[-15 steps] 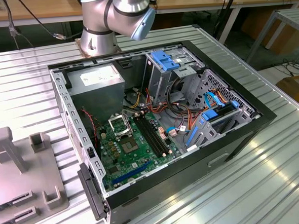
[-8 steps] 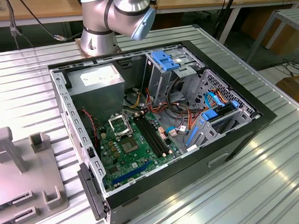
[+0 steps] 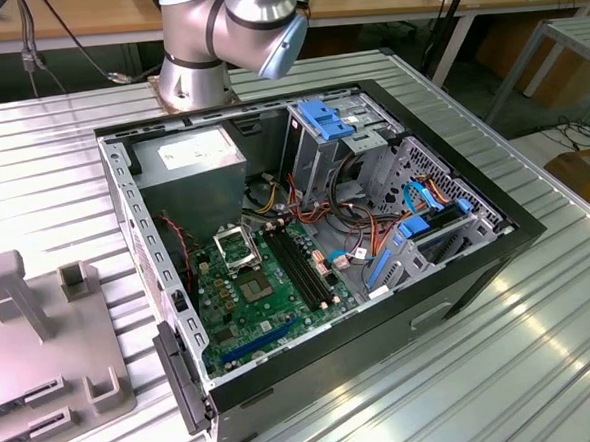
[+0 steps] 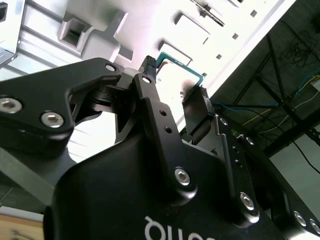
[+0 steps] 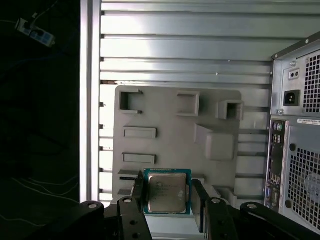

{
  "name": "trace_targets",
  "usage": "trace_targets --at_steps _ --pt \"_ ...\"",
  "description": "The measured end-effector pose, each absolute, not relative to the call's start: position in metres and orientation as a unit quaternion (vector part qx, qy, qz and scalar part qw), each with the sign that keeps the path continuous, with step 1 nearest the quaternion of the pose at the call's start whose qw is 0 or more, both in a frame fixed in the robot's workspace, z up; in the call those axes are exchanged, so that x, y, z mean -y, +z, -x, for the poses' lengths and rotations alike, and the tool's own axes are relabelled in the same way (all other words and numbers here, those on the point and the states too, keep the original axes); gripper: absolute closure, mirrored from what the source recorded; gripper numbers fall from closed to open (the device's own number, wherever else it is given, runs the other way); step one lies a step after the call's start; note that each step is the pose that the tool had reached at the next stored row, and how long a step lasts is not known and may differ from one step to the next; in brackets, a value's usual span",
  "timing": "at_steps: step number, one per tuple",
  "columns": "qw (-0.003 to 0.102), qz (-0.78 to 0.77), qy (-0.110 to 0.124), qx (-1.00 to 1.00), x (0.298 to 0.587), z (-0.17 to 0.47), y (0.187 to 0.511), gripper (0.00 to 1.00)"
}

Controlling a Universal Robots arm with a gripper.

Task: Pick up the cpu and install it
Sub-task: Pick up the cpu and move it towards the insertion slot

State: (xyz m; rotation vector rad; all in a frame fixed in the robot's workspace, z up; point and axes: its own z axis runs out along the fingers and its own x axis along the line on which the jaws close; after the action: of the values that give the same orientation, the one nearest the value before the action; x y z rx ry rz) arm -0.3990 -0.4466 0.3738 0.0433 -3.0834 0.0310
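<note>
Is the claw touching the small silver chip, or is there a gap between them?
Touching. In the first wrist view the chip sits between the fingers of the claw, both side edges pressed against them.

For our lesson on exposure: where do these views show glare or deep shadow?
Second wrist view: the grey plastic tray is washed out white behind the black fingers. First wrist view: the ribbed metal table glares along its edge, the floor beside it nearly black, yet the silvery square cpu is evenly lit. Exterior view: glare on the table at the lower right.
</note>
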Motion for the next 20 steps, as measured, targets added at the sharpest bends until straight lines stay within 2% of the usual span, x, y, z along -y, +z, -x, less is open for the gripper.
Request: trace_targets --at_steps 20 --pt "0.029 -0.014 0.011 0.999 0.443 0.373 0.374 0.53"
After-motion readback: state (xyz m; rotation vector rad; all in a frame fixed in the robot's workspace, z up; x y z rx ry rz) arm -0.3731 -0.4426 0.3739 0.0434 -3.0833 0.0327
